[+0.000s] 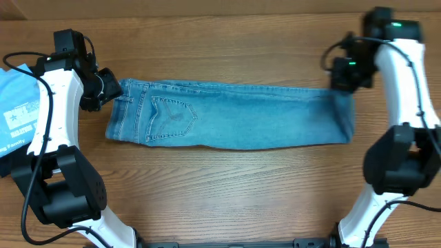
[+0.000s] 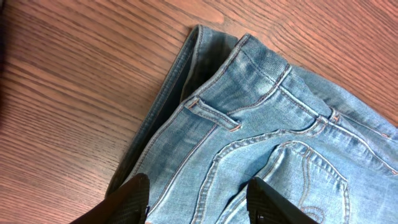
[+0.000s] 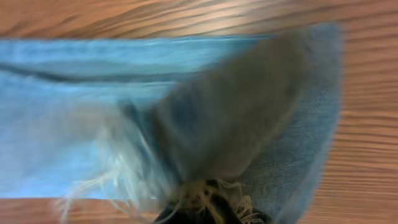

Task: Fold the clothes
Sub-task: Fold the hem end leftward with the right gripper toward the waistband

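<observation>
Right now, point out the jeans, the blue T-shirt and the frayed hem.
jeans (image 1: pixel 262 117), overhead view, mid-leg denim.
blue T-shirt (image 1: pixel 21 117), overhead view, white print.
frayed hem (image 3: pixel 214 198), right wrist view, loose threads.

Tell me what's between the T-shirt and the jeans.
Overhead view: only the left arm stands between the T-shirt and the jeans; the rest is bare table.

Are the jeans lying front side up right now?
No, in the left wrist view a stitched back pocket faces up on the jeans.
</observation>
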`<state>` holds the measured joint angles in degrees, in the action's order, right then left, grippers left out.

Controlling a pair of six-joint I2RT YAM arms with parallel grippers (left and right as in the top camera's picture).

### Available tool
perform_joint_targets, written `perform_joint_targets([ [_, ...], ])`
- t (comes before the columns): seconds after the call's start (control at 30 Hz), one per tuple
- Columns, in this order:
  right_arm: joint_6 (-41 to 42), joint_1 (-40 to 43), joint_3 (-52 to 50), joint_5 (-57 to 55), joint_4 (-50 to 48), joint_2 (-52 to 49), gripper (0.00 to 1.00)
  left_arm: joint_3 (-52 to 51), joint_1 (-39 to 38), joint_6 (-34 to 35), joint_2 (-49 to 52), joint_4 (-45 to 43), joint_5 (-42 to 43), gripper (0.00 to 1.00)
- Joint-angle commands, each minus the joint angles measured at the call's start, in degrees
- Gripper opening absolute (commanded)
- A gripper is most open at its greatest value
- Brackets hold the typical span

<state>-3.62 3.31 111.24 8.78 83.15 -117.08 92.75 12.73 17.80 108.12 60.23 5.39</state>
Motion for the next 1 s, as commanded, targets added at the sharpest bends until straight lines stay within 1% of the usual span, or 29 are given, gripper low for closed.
perform_joint_targets([
  [0.0, 5.0, -9.1, 1.1, 0.3, 0.1, 2.6, 0.04, 1.0, -0.4, -1.2, -0.7, -0.3, 0.7, 0.54],
  [0.13, 7.3, -19.3, -0.7, 0.2, -3.1, 2.0, 0.04, 1.0, -0.4, -1.6, -0.7, -0.2, 0.7, 0.55],
  [0.2, 8.4, -21.9, -2.4, 0.3, -5.1, 1.8, 0.04, 1.0, -0.4, -1.6, -0.7, -0.2, 1.2, 0.55],
  [0.3, 9.6, -24.1, -4.7, 0.7, -5.4, 1.8, 0.04, 1.0, -0.4, -1.6, -0.7, -0.3, 1.9, 0.56],
  [0.43, 9.7, -29.0, -5.1, 1.8, -6.4, 1.8, 0.04, 1.0, -0.4, -1.7, -0.7, -0.3, 1.9, 0.56],
  [0.6, 11.4, -33.9, -5.1, 1.8, -11.0, 1.4, 0.08, 1.0, -0.4, -1.7, -0.7, -0.2, 2.0, 0.56],
  [0.73, 11.3, -35.8, -5.1, 1.8, -11.9, -2.4, 0.09, 1.0, -0.4, -1.7, -0.7, -0.2, 2.0, 0.56],
  [0.8, 11.3, -36.5, -5.1, 1.8, -13.0, -3.3, 0.31, 1.0, -0.4, -1.8, -0.7, -0.2, 2.0, 0.56],
  [0.83, 11.3, -36.6, -5.1, 1.8, -14.1, -3.3, 0.54, 1.0, -0.4, -1.8, -0.7, -0.2, 2.0, 0.56],
  [0.87, 11.3, -36.7, -5.1, 1.8, -14.7, -3.3, 0.68, 1.0, -0.4, -1.8, -0.7, -0.3, 2.0, 0.56],
  [0.9, 11.3, -36.6, -5.0, 1.7, -15.5, -3.1, 0.7, 1.0, -0.4, -1.8, -0.7, -0.2, 2.0, 0.56],
  [0.97, 11.4, -34.5, -2.6, 1.4, -14.3, -2.3, 0.7, 1.0, -0.4, -2.0, -0.7, 0.0, 2.0, 0.57],
])
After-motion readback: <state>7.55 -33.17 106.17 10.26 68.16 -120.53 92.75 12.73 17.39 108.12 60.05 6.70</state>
